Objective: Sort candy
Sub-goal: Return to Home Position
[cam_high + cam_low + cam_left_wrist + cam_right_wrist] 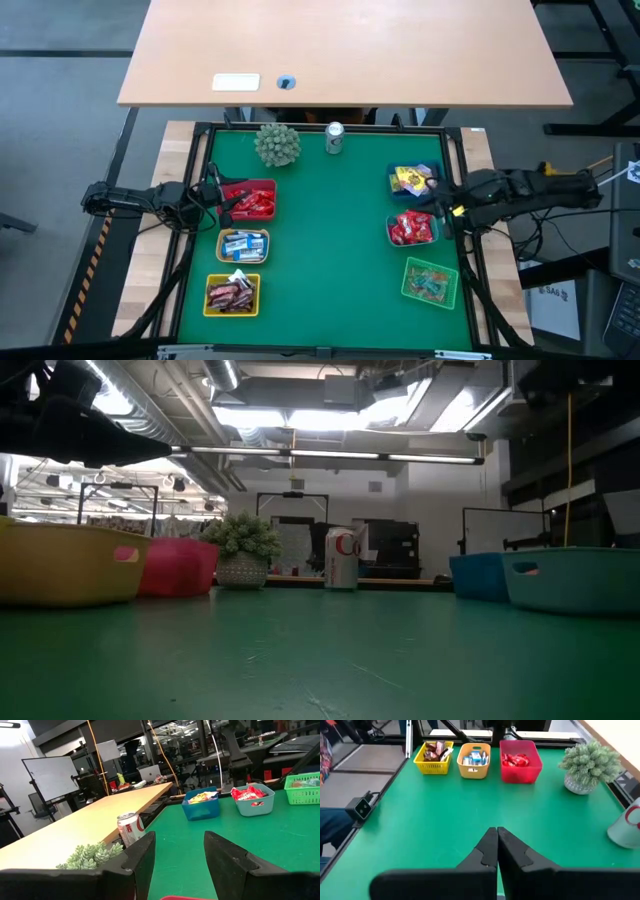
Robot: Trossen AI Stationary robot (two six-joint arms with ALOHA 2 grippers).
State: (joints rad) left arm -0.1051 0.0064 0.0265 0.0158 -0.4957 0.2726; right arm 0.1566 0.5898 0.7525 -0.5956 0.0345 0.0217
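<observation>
The candy lies sorted in small baskets on the green mat. On the left are red sweets in a red basket (252, 200), blue-white ones in an orange basket (243, 245) and brown ones in a yellow basket (233, 294). On the right are yellow sweets in a blue basket (412, 180), red ones in a teal basket (412, 228) and mixed ones in a green basket (431, 282). My left gripper (177, 865) stands open at the mat's left edge beside the red basket, pointing level across the table. My right gripper (496, 834) is shut and empty, raised at the right edge between the blue and teal baskets.
A spiky green plant (277, 144) and a silver can (334, 138) stand at the mat's far edge. A wooden table (340, 50) lies beyond it. The middle of the mat (330, 240) is bare green.
</observation>
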